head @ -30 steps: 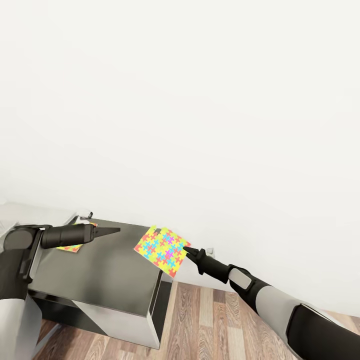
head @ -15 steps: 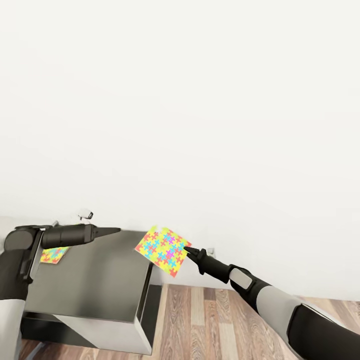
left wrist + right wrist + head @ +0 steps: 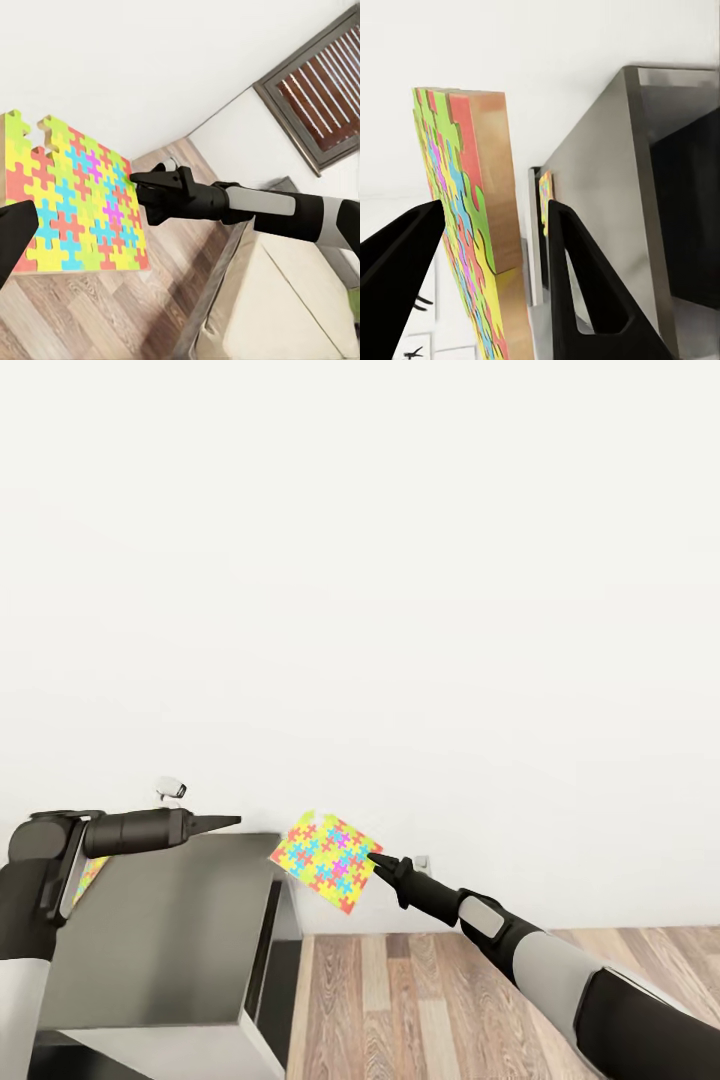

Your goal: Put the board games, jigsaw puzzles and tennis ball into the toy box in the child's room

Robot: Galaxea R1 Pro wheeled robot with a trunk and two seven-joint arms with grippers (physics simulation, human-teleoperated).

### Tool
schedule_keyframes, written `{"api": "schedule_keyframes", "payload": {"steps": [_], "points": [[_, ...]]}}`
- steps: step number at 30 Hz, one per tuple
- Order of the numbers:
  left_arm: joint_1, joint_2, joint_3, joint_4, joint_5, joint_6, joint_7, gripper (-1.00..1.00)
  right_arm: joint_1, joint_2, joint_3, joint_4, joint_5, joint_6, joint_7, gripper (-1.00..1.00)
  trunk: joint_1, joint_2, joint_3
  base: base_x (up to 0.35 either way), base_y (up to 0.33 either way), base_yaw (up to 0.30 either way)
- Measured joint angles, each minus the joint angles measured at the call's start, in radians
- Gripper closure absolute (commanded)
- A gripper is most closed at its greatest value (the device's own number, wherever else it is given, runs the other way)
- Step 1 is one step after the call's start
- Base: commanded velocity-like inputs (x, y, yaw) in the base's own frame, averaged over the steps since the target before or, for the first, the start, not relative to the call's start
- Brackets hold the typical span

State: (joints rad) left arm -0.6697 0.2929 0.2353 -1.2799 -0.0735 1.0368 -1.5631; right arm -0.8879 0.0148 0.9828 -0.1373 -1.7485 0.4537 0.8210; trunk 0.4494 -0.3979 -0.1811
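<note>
In the lower middle of the head view, a jigsaw puzzle (image 3: 327, 861) is held clear of the dark side unit (image 3: 170, 920) by the right gripper (image 3: 374, 857), whose fingers are clamped on one edge, presumably so it can be carried to the toy box. The left gripper (image 3: 232, 821) is extended empty, fingers wide apart. A second jigsaw puzzle (image 3: 90, 872) is left on the table at lower left.
</note>
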Motion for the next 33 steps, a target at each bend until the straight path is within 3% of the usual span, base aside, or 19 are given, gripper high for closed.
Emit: {"api": "schedule_keyframes", "payload": {"steps": [18,33], "points": [[0.0,-0.001,-0.001,0.0,-0.001,0.0,0.0,-1.0,0.0,-0.003,-0.002,0.001,0.001,0.0,0.0,1.0,0.0,0.0,0.011,0.0,0.0,-0.23],[0.001,-0.001,-0.001,0.0,-0.001,0.0,0.0,-1.0,-0.001,-0.002,-0.003,0.01,0.002,-0.02,-0.016,1.0,0.0,0.0,0.013,0.0,0.0,-0.023]]}}
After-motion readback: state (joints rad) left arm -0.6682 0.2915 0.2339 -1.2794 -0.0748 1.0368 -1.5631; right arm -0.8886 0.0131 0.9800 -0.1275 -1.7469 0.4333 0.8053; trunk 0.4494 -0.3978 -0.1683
